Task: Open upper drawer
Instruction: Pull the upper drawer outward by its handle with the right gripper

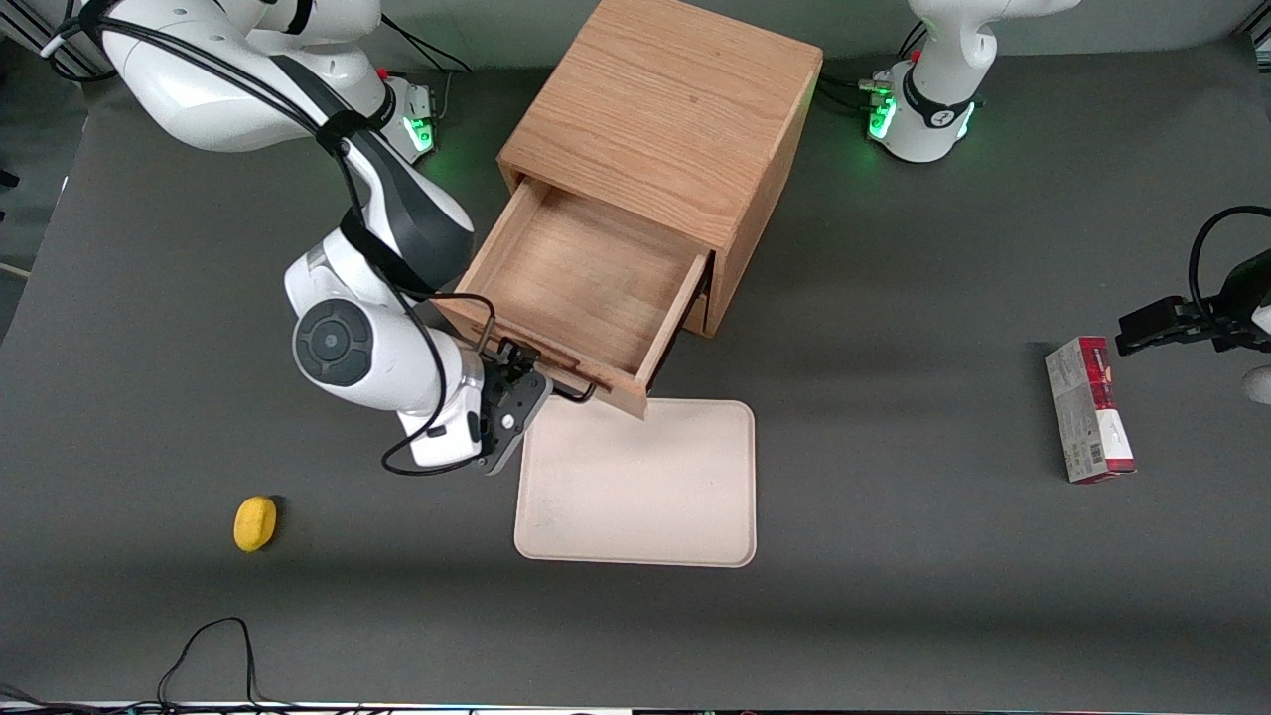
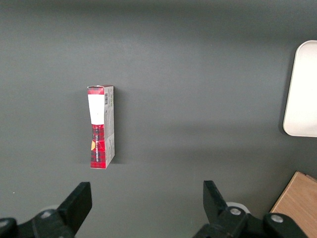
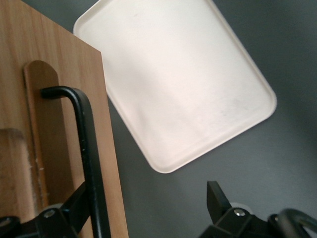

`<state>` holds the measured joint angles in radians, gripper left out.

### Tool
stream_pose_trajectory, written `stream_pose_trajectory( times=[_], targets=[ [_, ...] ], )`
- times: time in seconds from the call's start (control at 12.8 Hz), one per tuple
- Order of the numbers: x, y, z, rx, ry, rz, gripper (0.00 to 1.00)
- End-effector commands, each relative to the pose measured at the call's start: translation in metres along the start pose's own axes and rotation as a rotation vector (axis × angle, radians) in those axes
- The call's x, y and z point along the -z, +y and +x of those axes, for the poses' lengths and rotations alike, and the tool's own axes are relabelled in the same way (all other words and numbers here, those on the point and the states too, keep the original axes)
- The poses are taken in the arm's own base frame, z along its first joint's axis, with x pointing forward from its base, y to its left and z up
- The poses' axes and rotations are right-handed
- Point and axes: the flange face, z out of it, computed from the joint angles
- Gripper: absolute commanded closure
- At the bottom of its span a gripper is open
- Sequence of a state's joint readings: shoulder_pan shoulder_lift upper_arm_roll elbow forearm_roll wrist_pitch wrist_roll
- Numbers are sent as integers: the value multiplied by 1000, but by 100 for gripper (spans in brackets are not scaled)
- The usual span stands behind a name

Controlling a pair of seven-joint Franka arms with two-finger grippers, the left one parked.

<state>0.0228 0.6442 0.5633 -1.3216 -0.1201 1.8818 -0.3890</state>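
- The upper drawer [image 1: 586, 288] stands pulled well out of the cabinet [image 1: 665, 109], its box bare inside
- The gripper [image 1: 518, 389] sits at the black handle [image 3: 88, 148]; jaws spread apart, one finger [image 3: 74, 208] against the handle, not clamped
- A cream tray [image 1: 640, 482] lies on the worktop [image 1: 894, 556] just in front of the drawer
- A yellow object [image 1: 255, 522] lies toward the working arm's end, a red box [image 1: 1088, 409] toward the parked arm's

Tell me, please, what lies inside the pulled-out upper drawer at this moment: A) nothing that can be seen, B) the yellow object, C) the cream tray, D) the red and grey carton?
A: in the front view the upper drawer shows only its bare wooden floor, while the gripper sits at its black handle with its fingers apart; the yellow object, carton and tray all lie on the table.
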Motion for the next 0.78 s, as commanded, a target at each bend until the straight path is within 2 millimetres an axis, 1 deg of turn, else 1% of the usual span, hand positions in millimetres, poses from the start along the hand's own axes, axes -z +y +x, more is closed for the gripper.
stream_pose_trajectory(
  times=[0.0, 0.16, 0.23, 0.31, 0.39, 0.47, 0.55, 0.62, 0.7],
  targets=[
    [8, 26, 9, -3, 38, -21, 0],
    [10, 38, 6, -22, 46, -32, 0],
    [11, 38, 6, -24, 47, -32, 0],
    [17, 38, 6, -27, 51, -40, 0],
    [28, 36, 5, -23, 47, -69, 0],
    [51, 33, 3, -1, 46, -143, 0],
    [70, 31, 2, -3, 60, -181, 0],
    [92, 33, 1, -11, 95, -202, 0],
    [121, 38, -5, -29, 132, -224, 0]
  ],
)
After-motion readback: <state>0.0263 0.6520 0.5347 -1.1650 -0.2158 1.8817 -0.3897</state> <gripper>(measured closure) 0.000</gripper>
